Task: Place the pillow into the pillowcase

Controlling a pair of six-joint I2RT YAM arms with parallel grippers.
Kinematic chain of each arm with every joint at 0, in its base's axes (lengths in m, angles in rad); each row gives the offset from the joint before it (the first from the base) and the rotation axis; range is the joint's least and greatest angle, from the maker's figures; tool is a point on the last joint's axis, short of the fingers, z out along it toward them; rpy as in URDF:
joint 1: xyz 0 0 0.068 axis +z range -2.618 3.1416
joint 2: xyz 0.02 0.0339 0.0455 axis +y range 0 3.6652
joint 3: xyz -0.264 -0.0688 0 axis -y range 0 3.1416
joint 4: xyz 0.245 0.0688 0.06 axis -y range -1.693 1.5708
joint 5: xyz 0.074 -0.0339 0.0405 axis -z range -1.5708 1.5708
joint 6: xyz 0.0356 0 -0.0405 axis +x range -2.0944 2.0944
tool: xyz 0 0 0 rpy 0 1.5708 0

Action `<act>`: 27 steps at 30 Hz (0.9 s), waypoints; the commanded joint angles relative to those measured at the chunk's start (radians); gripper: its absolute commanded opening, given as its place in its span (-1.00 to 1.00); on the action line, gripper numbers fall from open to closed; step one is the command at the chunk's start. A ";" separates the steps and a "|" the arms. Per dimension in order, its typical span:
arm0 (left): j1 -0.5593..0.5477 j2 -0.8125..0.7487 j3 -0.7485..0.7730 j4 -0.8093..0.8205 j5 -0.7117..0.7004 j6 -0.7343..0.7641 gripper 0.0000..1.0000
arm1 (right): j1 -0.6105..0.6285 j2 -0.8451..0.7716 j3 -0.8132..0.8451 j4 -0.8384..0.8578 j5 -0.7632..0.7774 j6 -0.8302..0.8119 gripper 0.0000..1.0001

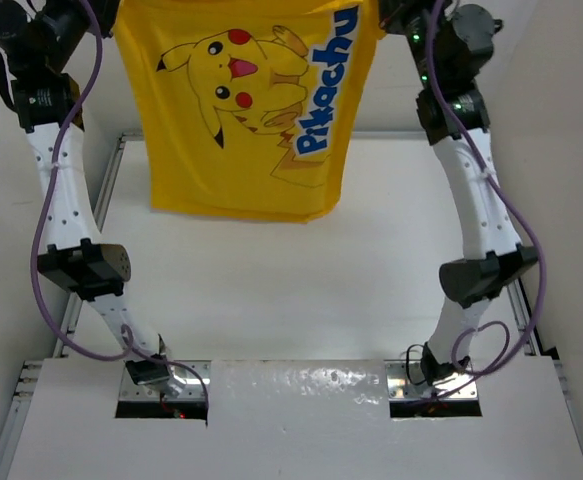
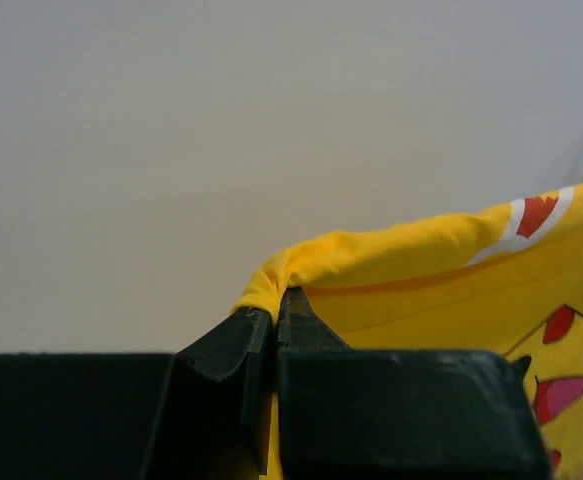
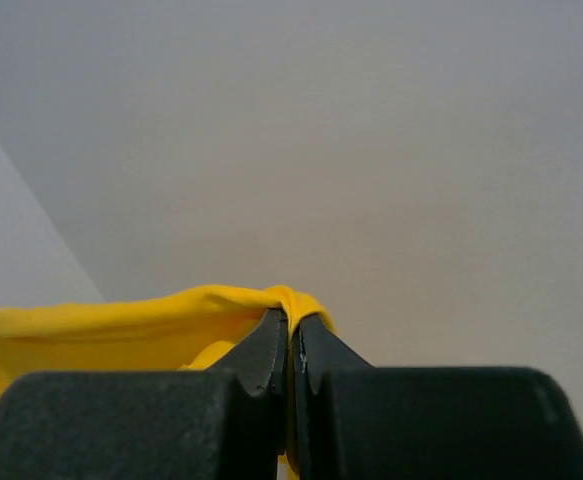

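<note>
Remote inspection, both arms raised.

1. Bench (image 1: 271, 300): a white surface between pale walls. A white board (image 1: 301, 430) lies across its near edge, with the two arm bases set into cut-outs in it.

2. Pillowcase (image 1: 251, 110): bright yellow thin cloth, held up at the far side of the bench and spread as a flat sheet between the two arms. The Pikachu print faces the overhead camera, turned on its side, with the blue lettering running up the right-hand edge. The upper edge runs out of the top of the overhead view. The lower edge hangs loose and slightly curved over the far half of the bench. I cannot tell from above whether it touches the surface.

3. Left arm (image 1: 66, 200) and right arm (image 1: 481, 190): both rise from the near edge and reach up to the two upper corners of the cloth, well apart from each other. A purple cable (image 1: 39, 240) loops along the left arm.

4. Left pincer (image 2: 274, 305): jaws closed hard together on a bunched corner of the yellow cloth, which folds over the fingertips and runs off to the right.

5. Right pincer (image 3: 291, 325): jaws likewise pressed together, with a pinch of yellow cloth gripped between the tips. The rest of it trails away to the left.
</note>
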 commanded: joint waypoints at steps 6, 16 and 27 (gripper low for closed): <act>0.004 -0.236 -0.101 -0.111 0.100 0.175 -1.00 | -0.057 -0.449 -0.353 -0.010 -0.177 -0.094 -1.00; 0.358 -0.437 -0.657 -0.107 0.976 0.086 0.63 | -0.022 -0.893 -1.121 -0.190 -0.616 -0.244 0.50; 0.412 -0.453 -0.965 0.486 0.913 -0.350 0.99 | -0.022 -0.783 -1.219 -0.359 -0.469 -0.129 0.93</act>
